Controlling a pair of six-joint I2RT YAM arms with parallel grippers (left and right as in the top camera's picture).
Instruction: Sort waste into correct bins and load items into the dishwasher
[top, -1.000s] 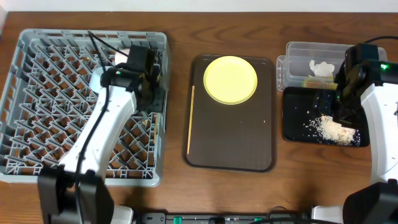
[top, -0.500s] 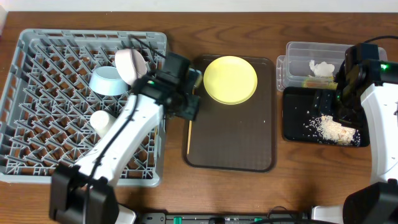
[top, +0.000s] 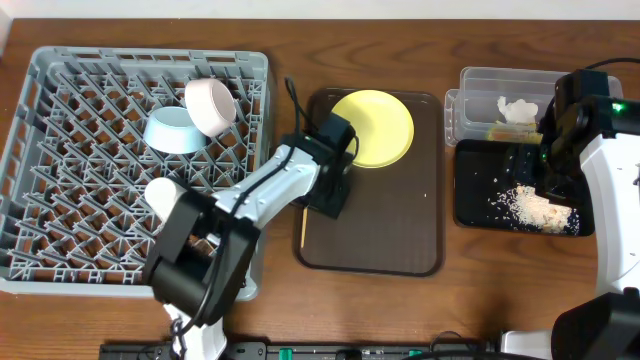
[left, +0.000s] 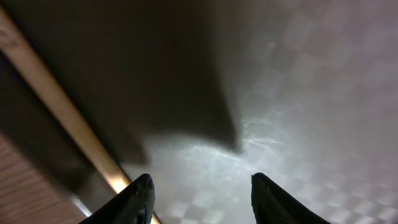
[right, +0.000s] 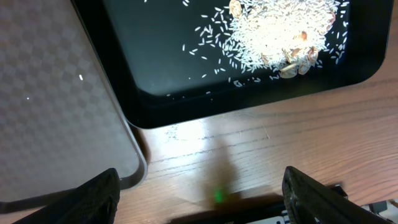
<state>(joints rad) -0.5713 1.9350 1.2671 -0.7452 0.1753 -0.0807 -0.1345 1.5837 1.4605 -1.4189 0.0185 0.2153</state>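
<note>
My left gripper (top: 329, 196) is open and empty, low over the left part of the dark brown serving tray (top: 380, 235). In the left wrist view (left: 202, 190) a wooden chopstick (left: 59, 109) lies just left of the fingers; it also shows overhead (top: 305, 205). The yellow plate (top: 378, 128) sits at the tray's far end. The grey dish rack (top: 60, 170) holds a white bowl (top: 210, 105), a light blue bowl (top: 170, 131) and a white cup (top: 162, 194). My right gripper (top: 550, 172) is open and empty (right: 205, 199) by the black tray (top: 470, 205) holding rice scraps (top: 530, 207).
The clear tub (top: 478, 85) behind the black tray holds the white napkin (top: 517, 108) and the green-and-orange wrapper (top: 497, 130). In the right wrist view, bare wood table (right: 249, 143) lies between the black tray (right: 155, 74) and the serving tray's corner (right: 62, 93).
My left arm has swung right from the dish rack to the serving tray, uncovering the bowls and cup in the rack. The right arm has not moved.
</note>
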